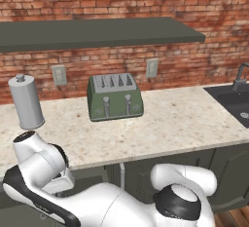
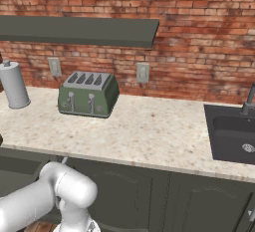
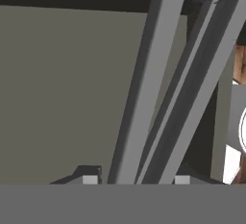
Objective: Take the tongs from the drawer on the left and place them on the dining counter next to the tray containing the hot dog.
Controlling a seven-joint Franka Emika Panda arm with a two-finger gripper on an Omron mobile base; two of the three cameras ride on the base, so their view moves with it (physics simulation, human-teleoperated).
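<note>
The sink (image 2: 234, 136) is a dark rectangular basin set into the right end of the worktop (image 2: 149, 131). The right base view shows its round drain, while the left base view shows its near corner and the tap (image 1: 240, 77). The toaster (image 1: 115, 97) is a green, glossy, rounded box with four top slots and two front levers. It stands near the worktop's back edge. A grey cylinder with a knob on top (image 1: 26, 102) stands upright towards the back left corner. The worktop is pale speckled stone. Behind it are a rough red brick wall with two sockets and a flat dark shelf (image 1: 97, 32).

In the hand view, the drawer (image 3: 57, 98) appears open, with a flat, matte grey-green inside, crossed diagonally by the long grey arms of the tongs. The gripper (image 3: 135, 179) has one fingertip on each side of the tongs. Whether the pads press on them cannot be determined. The base views show the white arm reaching down below the worktop's front edge at the left.
</note>
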